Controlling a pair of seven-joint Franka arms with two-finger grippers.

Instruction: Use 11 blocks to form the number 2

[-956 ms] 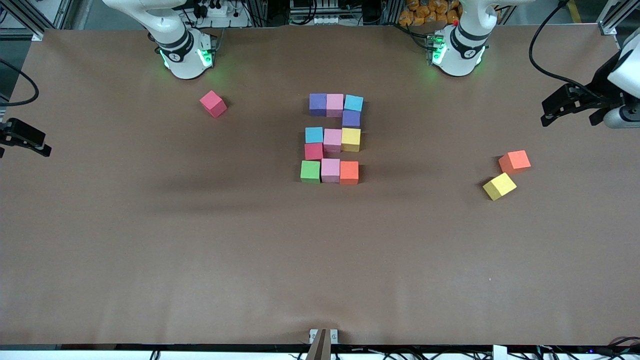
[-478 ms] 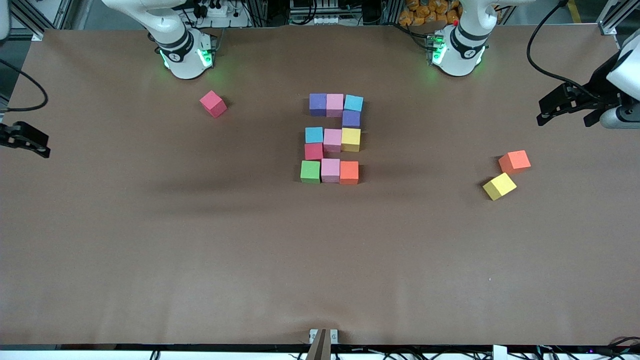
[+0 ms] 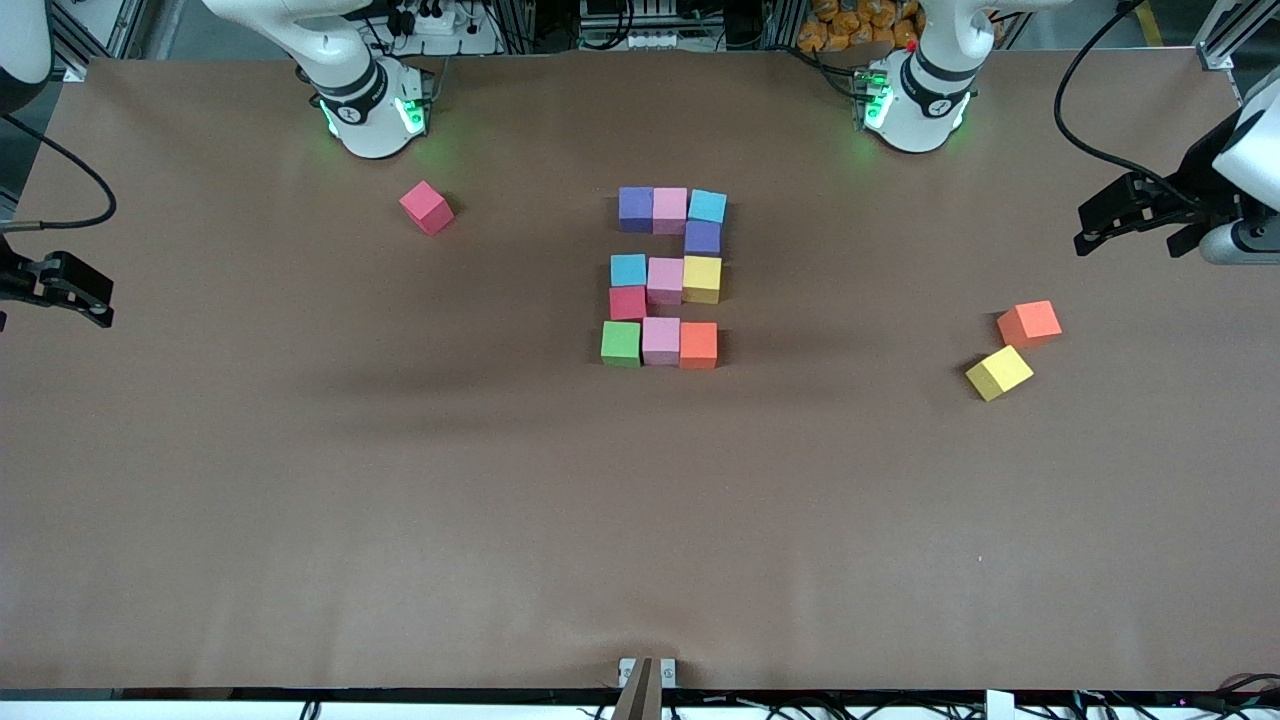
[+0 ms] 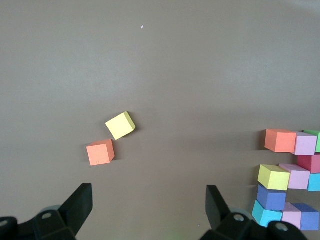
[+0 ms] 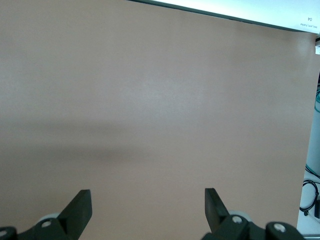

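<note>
My number 2 [image 3: 665,277] stands finished at upper centre of the front view, all eleven blocks placed, three spare blocks [image 3: 1012,348] lying loose, and my left gripper [image 3: 1130,215] and right gripper [image 3: 70,290] wait empty, fingers apart, at the frame's edges.

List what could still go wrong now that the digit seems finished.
1. The number 2 of small matte foam cubes is loosely packed; its light blue top-corner cube sits slightly askew, so a passing arm could scatter it.
2. Three spare cubes, red, orange and yellow, lie loose and might be mistaken for unfinished work.
3. The open left gripper hangs above the spare pair; descending could knock them.
</note>
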